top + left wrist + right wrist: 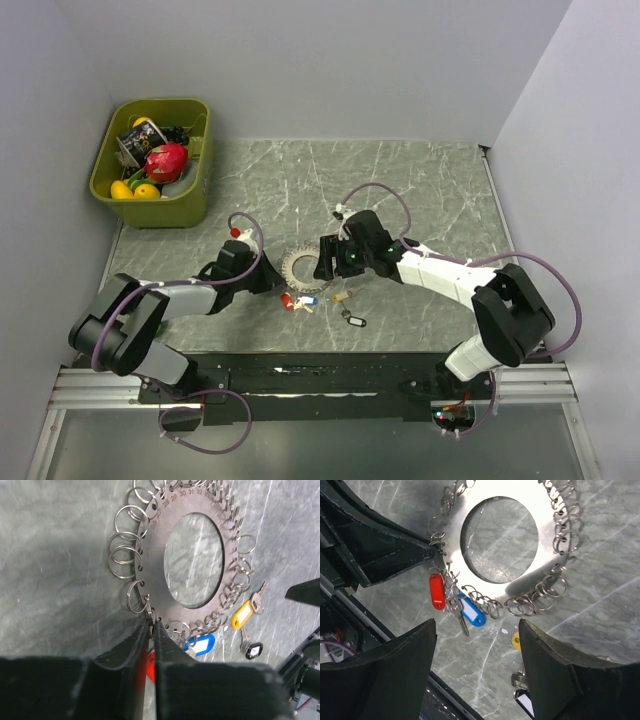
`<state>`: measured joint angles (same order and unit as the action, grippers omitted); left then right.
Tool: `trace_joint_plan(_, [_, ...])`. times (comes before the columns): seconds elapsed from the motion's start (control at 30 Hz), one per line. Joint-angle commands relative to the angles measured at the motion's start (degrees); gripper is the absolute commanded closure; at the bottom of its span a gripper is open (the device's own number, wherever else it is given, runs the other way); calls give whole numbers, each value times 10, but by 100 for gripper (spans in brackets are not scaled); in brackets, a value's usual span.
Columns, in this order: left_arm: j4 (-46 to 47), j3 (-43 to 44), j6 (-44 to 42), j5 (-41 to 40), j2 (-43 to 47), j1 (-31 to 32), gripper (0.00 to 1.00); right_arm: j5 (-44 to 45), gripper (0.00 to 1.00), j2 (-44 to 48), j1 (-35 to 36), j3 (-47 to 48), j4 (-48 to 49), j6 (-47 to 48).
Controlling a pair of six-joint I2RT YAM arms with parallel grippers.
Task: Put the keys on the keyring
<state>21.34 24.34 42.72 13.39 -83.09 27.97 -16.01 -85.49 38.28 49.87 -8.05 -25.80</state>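
At the keyring [155, 565] rim, my left gripper [151, 622] is pinched nearly together on a small split ring; my right gripper [477, 630] hangs wide apart. Loose yellow-tagged key [243, 614] lies just beside the rim, nearer my right.

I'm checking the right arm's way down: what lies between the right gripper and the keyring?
In the right wrist view, nothing lies between the right gripper and the keyring; a red-tagged key and a blue-tagged key lie off to the side, at its rim.
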Motion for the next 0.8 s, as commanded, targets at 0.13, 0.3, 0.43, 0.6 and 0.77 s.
trace_joint_plan(0.13, [-15,46,-10,-20,-11,2,99,2,27,-13,15,44,-8,17])
trace_joint_plan(0.3, [-46,54,-33,-31,24,2,99,5,26,-1,15,44,-12,18])
trace_joint_plan(0.43, [-105,76,-71,-63,64,2,99,6,26,8,14,44,-10,18])
trace_joint_plan(0.6, [-198,111,-112,-100,120,2,99,0,26,15,15,53,-6,20])
trace_joint_plan(0.77, [-243,151,-150,-99,172,2,99,-10,26,27,15,63,1,23])
